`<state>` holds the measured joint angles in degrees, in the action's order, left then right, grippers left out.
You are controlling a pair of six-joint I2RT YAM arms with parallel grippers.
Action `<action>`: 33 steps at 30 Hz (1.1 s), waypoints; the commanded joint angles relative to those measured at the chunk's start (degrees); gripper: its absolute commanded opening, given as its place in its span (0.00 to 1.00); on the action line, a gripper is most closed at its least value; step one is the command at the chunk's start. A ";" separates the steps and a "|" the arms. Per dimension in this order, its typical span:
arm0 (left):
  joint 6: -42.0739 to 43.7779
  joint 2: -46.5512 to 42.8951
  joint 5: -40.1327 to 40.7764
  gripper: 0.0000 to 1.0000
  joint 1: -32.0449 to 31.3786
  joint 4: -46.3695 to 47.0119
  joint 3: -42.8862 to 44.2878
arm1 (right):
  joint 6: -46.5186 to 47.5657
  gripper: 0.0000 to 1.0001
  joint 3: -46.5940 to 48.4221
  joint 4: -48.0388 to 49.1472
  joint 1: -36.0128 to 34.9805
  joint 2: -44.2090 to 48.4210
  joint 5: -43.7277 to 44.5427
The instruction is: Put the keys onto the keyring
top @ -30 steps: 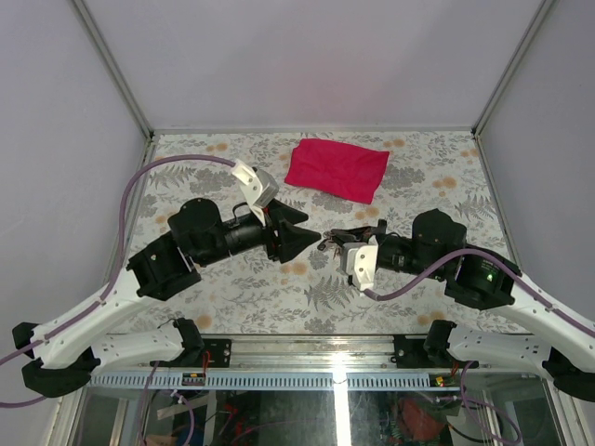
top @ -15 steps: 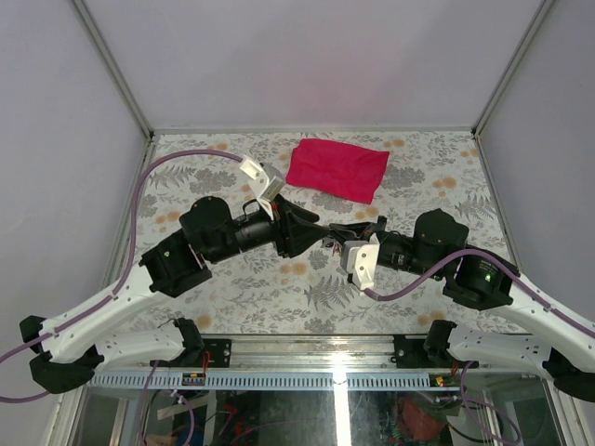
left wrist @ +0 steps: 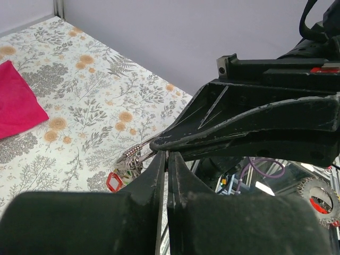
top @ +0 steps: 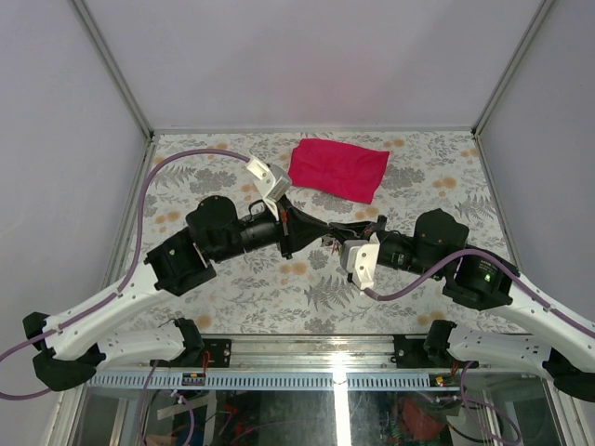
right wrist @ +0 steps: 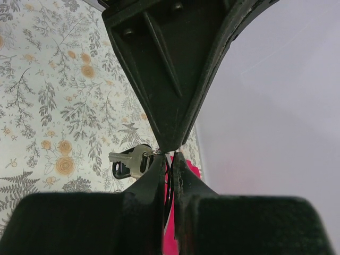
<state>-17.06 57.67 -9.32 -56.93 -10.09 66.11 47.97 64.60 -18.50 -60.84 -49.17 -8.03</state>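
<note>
The left gripper [left wrist: 165,157], pinched shut, touches the shut right gripper [right wrist: 169,158] near the red cloth [top: 337,169]. The tiny silver keys [right wrist: 135,159] hang there; whose grip, I cannot tell. Pulling apart could drop them.

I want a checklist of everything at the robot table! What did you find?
Surface: flower-patterned table.
Job's things: keys bunched where both arms' tips meet, black tag and red tag showing; keyring not made out.
Clutter: red cloth at the far side.
Grippers: left gripper and right gripper tip to tip, jaws shut.
Cables: purple cables looping off both arms.
Surroundings: pale walls, metal rail at the near edge.
</note>
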 commanded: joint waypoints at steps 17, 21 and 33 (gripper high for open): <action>5.90 0.72 -1.29 0.00 0.28 -4.76 5.71 | -10.27 0.44 0.15 0.75 0.02 6.93 -5.58; 7.42 0.63 -2.49 0.00 0.23 -5.78 5.81 | -13.52 0.47 -0.93 0.72 -0.03 9.61 -4.69; 15.55 -3.11 -15.54 0.00 0.26 -7.49 6.44 | -29.70 0.48 -12.07 9.36 0.02 16.32 7.38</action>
<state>-5.65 57.21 -17.65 -56.88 -19.55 69.47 26.50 55.83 -15.55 -60.82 -34.61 -5.34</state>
